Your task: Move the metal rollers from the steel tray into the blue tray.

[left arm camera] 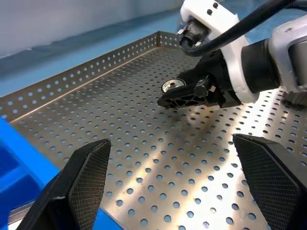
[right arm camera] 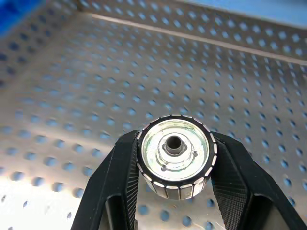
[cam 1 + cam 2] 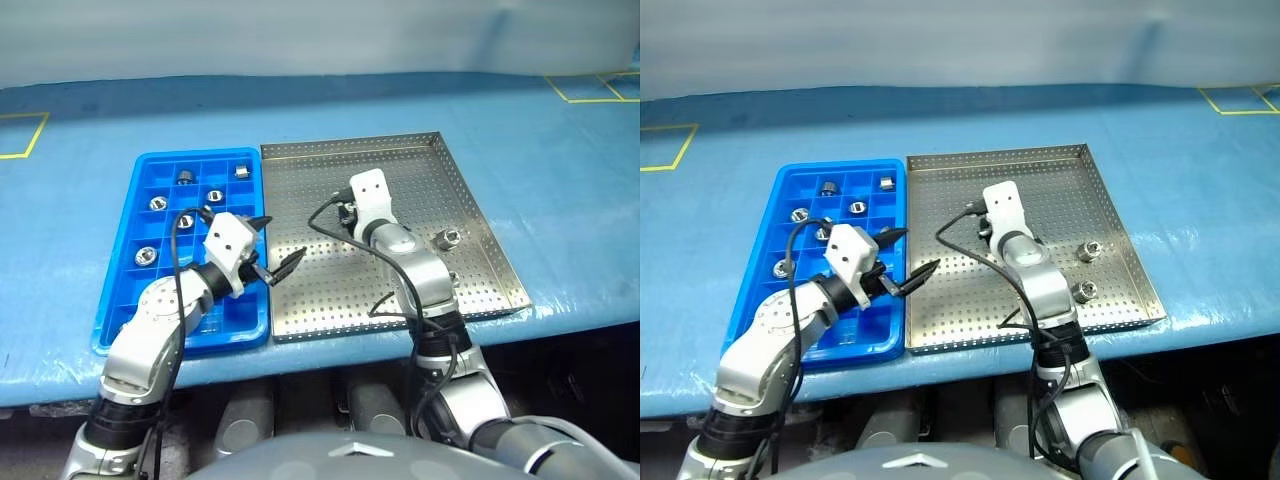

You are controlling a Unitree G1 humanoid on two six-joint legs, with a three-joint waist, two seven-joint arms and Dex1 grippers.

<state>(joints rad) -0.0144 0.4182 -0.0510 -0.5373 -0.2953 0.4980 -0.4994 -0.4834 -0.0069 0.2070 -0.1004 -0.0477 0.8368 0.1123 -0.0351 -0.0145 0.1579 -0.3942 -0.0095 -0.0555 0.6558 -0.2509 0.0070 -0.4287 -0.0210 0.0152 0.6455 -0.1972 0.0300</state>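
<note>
The right claw [image 2: 175, 191] is closed on a metal roller [image 2: 176, 156], which sits squeezed between its two black fingers [image 2: 120, 182] with the dark centre hole facing the wrist. In the left wrist view the same claw [image 1: 168, 100] hangs just above the perforated floor of the steel tray [image 1: 144, 158], the roller showing at its tips.

Two more rollers lie loose in the steel tray [image 3: 480, 240] to the right of that claw: one [image 3: 1089, 250] near the right rim, another [image 3: 1085, 291] closer to the front rim.

The left claw [image 3: 272, 252] stands wide open and empty, over the seam between the two trays. The blue tray [image 3: 120, 310] lies on the tabletop [image 3: 560, 160] to its left, with several rollers [image 3: 215, 196] in its compartments.
</note>
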